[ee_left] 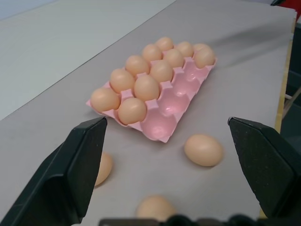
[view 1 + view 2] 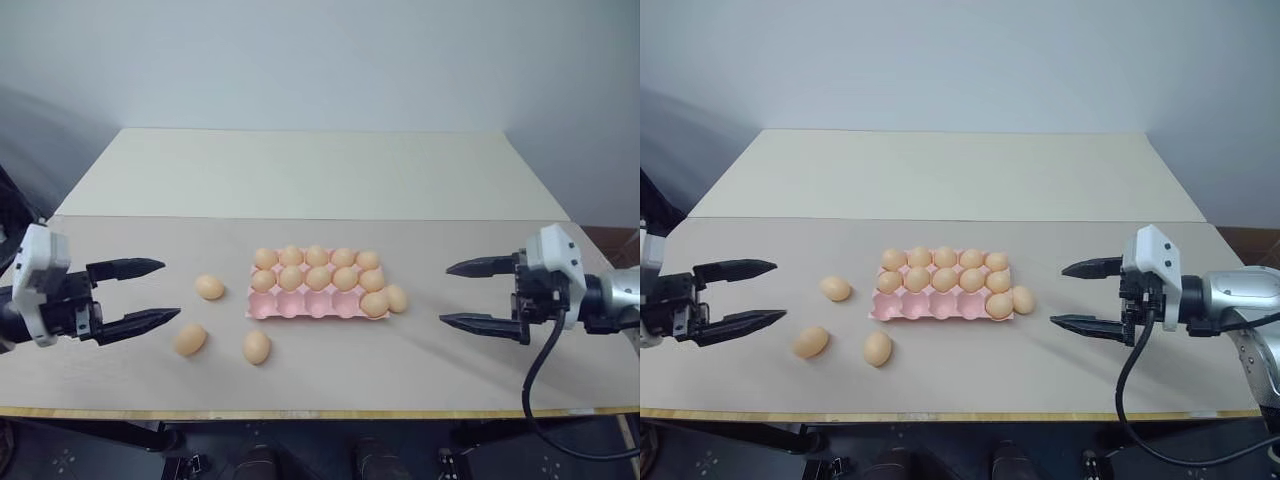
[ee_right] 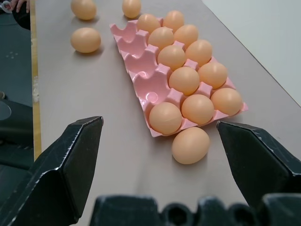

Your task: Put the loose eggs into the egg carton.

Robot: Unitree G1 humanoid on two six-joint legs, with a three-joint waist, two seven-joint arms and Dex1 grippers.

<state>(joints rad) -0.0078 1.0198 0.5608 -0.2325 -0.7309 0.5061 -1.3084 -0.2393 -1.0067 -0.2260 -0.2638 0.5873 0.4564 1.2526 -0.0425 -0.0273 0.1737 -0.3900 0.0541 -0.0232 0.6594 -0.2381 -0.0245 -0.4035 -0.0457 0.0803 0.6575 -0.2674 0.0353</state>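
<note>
The pink egg carton (image 2: 300, 306) sits mid-table, its near row mostly empty. Three loose eggs (image 2: 209, 287) lie at its nine o'clock, one at three. Left gripper (image 2: 148, 294) and right gripper (image 2: 462, 293) are spread wide, holding nothing.

Bright, even light; soft shadows.

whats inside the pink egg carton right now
The egg carton holds eleven eggs: the two far rows are full, and the near row has one egg at its right end. Four near-row cups are empty. The filled cups' bottoms are covered by the eggs.
</note>
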